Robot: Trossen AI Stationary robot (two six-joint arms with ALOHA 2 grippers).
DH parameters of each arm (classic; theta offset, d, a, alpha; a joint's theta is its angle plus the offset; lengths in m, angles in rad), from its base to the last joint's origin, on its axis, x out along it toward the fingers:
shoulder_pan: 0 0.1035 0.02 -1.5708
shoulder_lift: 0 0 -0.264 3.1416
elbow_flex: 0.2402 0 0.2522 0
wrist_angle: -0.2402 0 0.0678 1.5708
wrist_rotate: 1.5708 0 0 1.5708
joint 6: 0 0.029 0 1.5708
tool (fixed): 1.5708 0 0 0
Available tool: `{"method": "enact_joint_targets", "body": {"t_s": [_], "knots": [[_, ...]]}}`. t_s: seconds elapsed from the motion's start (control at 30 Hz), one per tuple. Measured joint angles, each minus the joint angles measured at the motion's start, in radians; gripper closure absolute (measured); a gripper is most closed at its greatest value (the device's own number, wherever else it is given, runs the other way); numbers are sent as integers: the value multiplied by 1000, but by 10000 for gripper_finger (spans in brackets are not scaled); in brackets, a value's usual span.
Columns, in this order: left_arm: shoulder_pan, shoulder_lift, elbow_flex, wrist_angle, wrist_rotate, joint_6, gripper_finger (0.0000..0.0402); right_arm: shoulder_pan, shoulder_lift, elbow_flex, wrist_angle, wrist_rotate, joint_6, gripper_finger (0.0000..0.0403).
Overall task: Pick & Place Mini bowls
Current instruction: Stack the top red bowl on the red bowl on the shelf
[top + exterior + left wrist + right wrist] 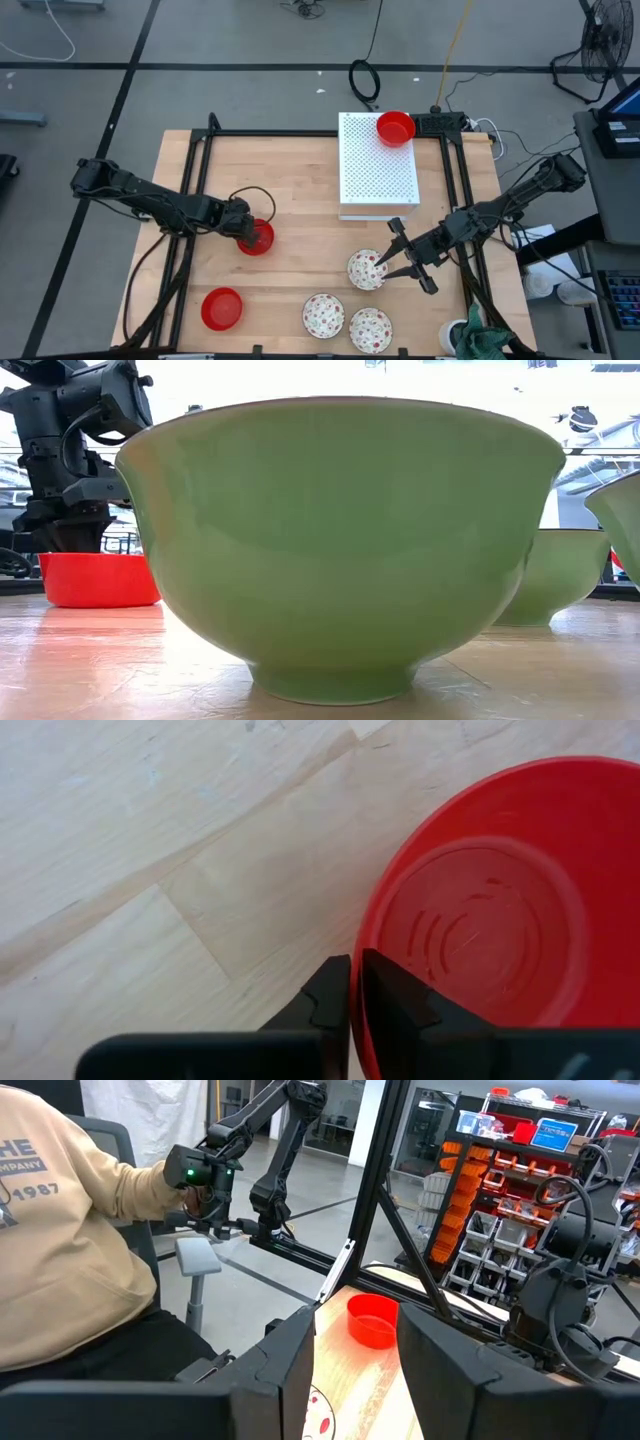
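The left arm reaches low across the table from its left edge, its left gripper [250,234] down at a red bowl [257,238] left of the table's middle, with fingers [330,995] clenched on that bowl's rim, one outside and one inside. The right arm comes in from the right edge, its right gripper [392,252] held level high above a speckled bowl [366,270]; its fingers [398,233] stand apart and hold nothing. Two more speckled bowls [324,314] sit close together at the near edge, and a second red bowl [221,308] lies toward the near left corner. A third red bowl [395,127] rests on the white board [375,175] at the far edge. Bare wood lies open between the two arms.
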Motion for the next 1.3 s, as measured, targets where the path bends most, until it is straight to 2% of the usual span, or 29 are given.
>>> {"method": "enact_joint_targets", "body": {"t_s": [0.2,0.43,0.67,0.93,1.2,1.3], "knots": [[0,-1,0,5,1,0,395,0,0,0,0,0,0,273],[0,0,0,0,-3,0,369,0,0,0,-2,0,0,273],[0,0,0,5,-6,0,394,0,0,0,-3,0,0,273],[0,0,0,0,-7,1,368,0,0,0,-3,0,0,273],[0,-1,0,5,-7,3,395,0,0,0,-3,0,0,273],[0,0,0,4,-7,4,385,0,0,0,-3,0,0,273]]}}
